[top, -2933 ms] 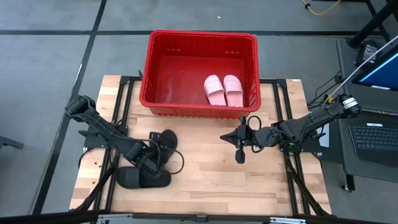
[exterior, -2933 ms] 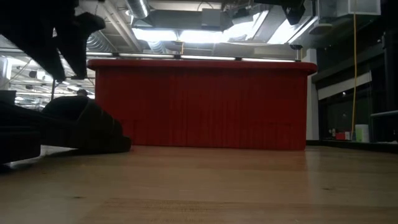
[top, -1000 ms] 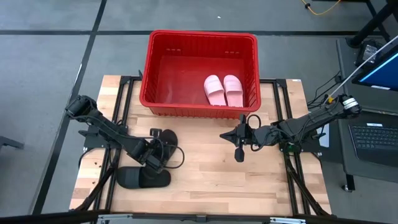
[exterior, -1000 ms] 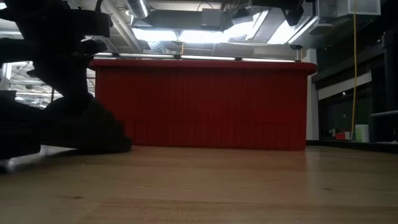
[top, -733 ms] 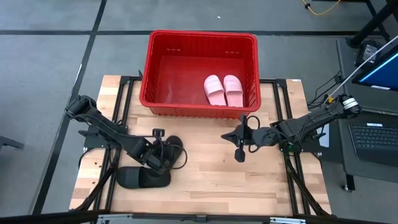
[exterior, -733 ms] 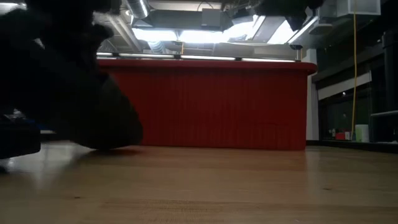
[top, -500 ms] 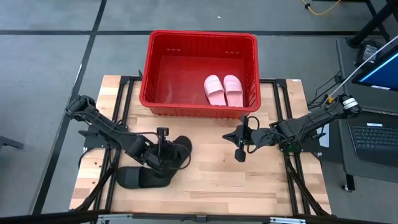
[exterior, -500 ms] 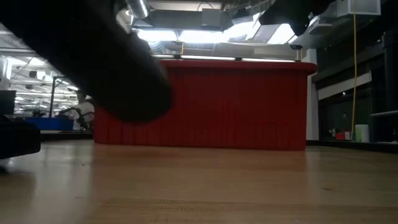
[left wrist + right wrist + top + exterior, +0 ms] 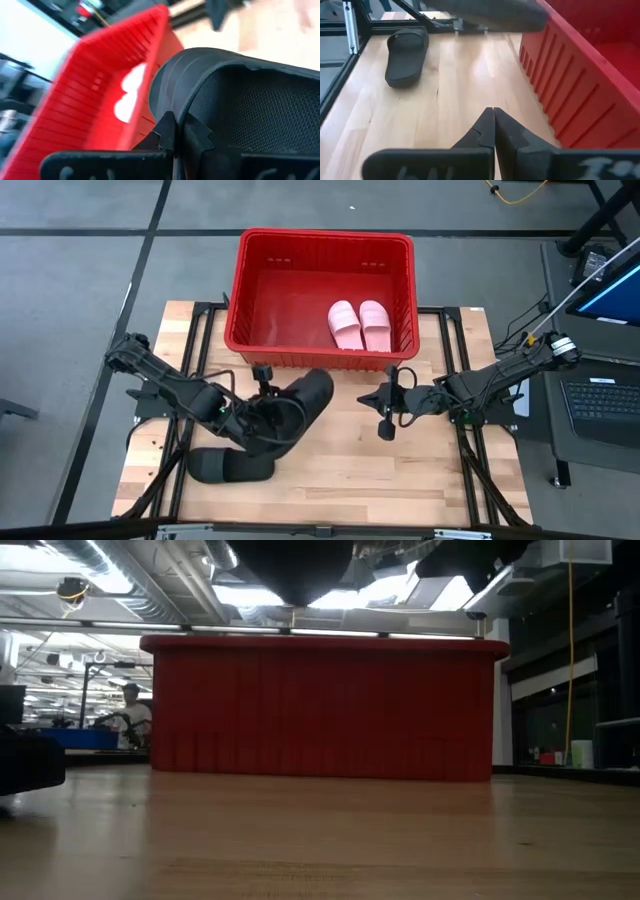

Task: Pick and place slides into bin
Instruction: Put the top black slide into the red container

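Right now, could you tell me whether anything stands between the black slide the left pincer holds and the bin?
Nothing visible does. The left pincer holds the black slide off the table, just short of the bin; only its near wall remains to clear.

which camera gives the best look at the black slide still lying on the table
The right wrist view: the black slide lies whole and unobstructed on the wooden table. The high view shows it too, smaller, partly under the left arm. The low view shows only part of it, at the left edge, and the left wrist view does not show it.
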Tool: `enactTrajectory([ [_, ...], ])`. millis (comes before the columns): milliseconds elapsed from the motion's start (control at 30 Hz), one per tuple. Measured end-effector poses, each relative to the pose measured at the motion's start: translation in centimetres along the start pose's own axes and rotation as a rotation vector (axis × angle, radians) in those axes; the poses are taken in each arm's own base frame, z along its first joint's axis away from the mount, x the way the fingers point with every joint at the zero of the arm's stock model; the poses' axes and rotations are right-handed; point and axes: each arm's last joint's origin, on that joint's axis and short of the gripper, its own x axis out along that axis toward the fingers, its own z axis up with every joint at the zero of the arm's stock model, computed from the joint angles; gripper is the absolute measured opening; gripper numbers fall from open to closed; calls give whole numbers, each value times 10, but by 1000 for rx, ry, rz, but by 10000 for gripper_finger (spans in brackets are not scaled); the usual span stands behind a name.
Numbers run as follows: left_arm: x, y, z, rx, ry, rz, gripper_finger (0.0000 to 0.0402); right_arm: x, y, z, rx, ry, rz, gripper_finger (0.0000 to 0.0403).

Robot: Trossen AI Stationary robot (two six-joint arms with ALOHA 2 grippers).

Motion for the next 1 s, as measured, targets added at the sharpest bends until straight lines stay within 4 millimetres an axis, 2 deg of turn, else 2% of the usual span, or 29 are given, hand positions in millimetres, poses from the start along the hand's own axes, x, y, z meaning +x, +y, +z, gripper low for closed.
enactTrajectory([
  [267, 4, 25, 14, -22, -13, 154, 6, -2, 3, 17, -98, -163, 17, 4],
  [367, 12, 34, 13, -53, 5, 230, 6, -3, 1, 24, -93, -236, -59, 4],
  [500, 24, 46, 12, -75, 38, 286, 6, -4, -2, 26, -139, -247, -176, 4],
  [700, 42, 63, 9, 10, 110, 308, 6, -5, -3, 30, -201, -266, -192, 4],
  [1000, 70, 101, -1, 75, 230, 368, 5, -4, -30, 58, -226, -291, -308, 4],
])
